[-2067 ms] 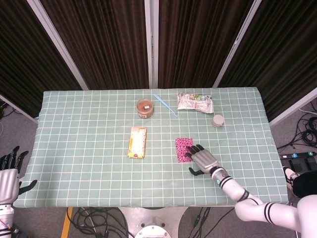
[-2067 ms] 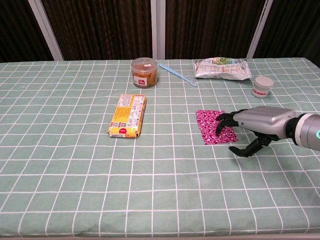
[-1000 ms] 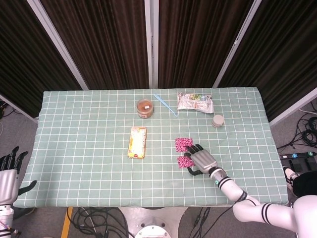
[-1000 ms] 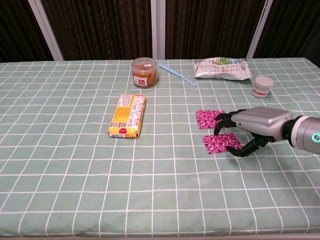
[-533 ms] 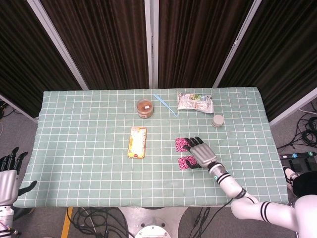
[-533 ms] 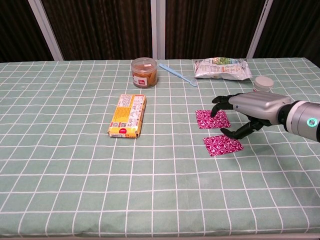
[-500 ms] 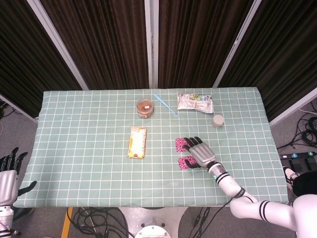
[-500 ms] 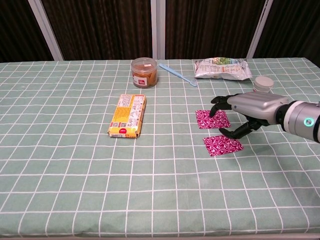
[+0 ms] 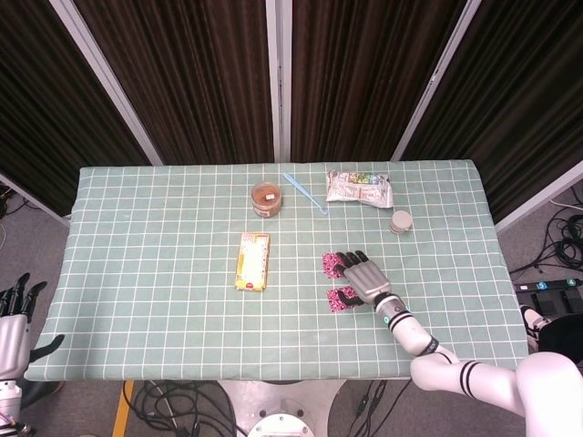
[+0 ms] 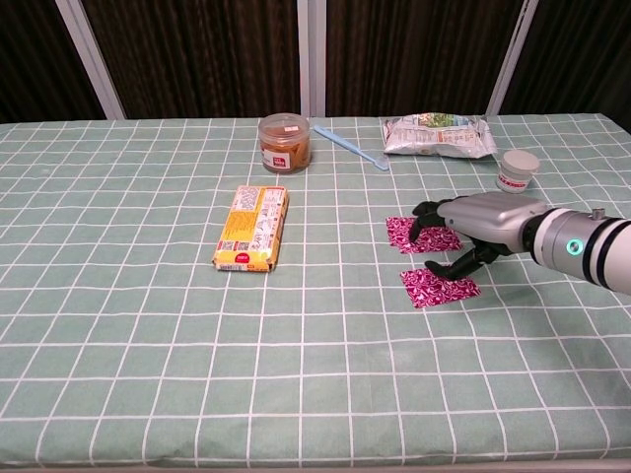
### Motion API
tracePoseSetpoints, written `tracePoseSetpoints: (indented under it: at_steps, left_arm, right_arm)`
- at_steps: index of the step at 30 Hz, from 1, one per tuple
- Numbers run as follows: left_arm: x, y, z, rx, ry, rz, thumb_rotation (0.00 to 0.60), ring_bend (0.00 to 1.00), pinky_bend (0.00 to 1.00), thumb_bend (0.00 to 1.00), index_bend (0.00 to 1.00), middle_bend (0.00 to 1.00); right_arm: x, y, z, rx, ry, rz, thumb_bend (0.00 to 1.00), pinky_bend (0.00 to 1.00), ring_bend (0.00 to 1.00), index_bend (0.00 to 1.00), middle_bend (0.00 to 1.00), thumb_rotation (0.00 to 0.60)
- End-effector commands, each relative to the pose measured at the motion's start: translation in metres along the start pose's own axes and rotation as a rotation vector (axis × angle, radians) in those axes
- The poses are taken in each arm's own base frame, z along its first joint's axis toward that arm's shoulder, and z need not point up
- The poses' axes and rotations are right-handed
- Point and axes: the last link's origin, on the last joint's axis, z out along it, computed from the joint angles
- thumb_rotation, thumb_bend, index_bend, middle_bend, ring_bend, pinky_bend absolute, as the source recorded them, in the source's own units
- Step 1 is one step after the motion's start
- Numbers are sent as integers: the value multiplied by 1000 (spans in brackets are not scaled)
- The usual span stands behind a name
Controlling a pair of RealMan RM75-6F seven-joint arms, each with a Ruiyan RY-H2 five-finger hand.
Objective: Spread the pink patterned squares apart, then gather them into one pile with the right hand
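Observation:
Two pink patterned squares lie apart on the green checked cloth, right of centre. The far square [image 10: 402,234] [image 9: 332,265] has the fingertips [image 10: 421,219] of my right hand [image 10: 475,223] [image 9: 363,277] resting on its middle part, fingers spread. The near square [image 10: 436,287] [image 9: 341,299] lies just below it, and the thumb reaches down to its far edge. Nothing is gripped. My left hand [image 9: 15,317] hangs off the table's near left corner with its fingers apart and holding nothing.
A yellow snack packet [image 10: 252,227] lies left of the squares. Along the far side stand a brown jar [image 10: 285,142], a blue spoon [image 10: 350,147], a crinkled snack bag [image 10: 438,135] and a small white tub [image 10: 517,169] close behind my right hand.
One pink stack became two squares as my right hand dragged the top one nearer. The hand then lifted, moved to the far square and came down on it. The left hand barely moved.

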Motion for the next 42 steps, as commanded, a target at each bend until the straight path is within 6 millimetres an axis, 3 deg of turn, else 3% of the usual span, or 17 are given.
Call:
tracePoseSetpoints:
  at_steps: [1,9,15,20,24,30,35,42]
  left_arm:
    - [0,2,1,-8,1,-1,600,141,145,157,209,146]
    - [1,3,2,-10,4,1,600,141,145,156,209,146]
    - [1,5,3,-18,7,0,600,141,145,156,209,146]
    - [2,6,3,-19,10,0,600,141,145,157,209,146]
    - [2,4,1,-9,7,3,600,141,145,157,209,146]
    - [2,5,1,-12,8,-1,600,141,145,157,209,146]
    - [1,2,-1,1,6,0,600,141,145,157,209,146]
    - [0,1,-2,7,0,-2,600,141,145,157,209,146]
  right_arm:
    - [-4,12,-7,-24,-12,-11,409,0,0,206,0,311]
    - [-8,61,-29,-121,-41,-40,410,0,0,206,0,310]
    - [-4,80,-43,-159,-19,-23,409,0,0,207,0,303]
    - [12,71,-38,-130,52,64,384,0,0,207,5,305]
    - [28,60,-28,-106,112,113,260,0,0,214,17,319]
    - [38,36,-2,-85,135,121,110,0,0,261,40,506]
    - [36,19,19,-97,114,114,105,0,0,273,42,563]
    - [33,5,40,-110,81,123,106,0,0,275,41,570]
